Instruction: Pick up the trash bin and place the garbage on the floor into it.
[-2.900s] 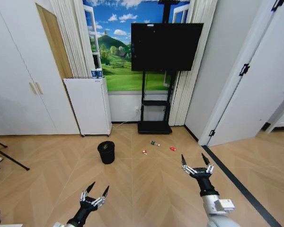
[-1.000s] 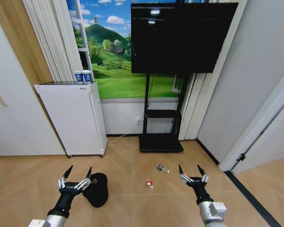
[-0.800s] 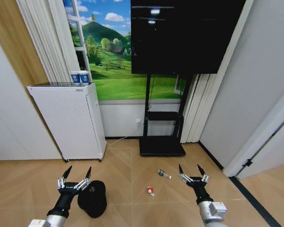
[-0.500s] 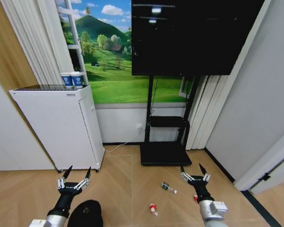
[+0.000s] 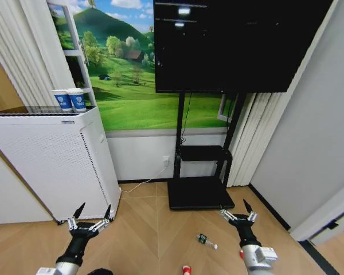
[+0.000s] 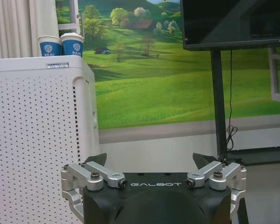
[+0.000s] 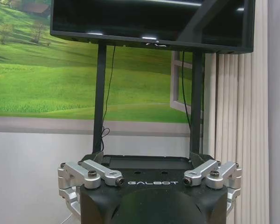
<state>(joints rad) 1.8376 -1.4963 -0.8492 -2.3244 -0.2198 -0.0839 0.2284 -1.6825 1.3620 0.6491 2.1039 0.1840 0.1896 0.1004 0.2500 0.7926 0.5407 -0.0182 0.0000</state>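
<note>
Bin sits under the left arm, so the left is the nearer one.
Head view: trash bin (image 5: 94, 271) just a dark sliver at the bottom edge, below left gripper (image 5: 89, 218), fingers spread; right gripper (image 5: 238, 213) spread too, garbage (image 5: 205, 240) on the floor between them. Wrist views: both sets of fingers apart, empty, aimed at the wall.
</note>
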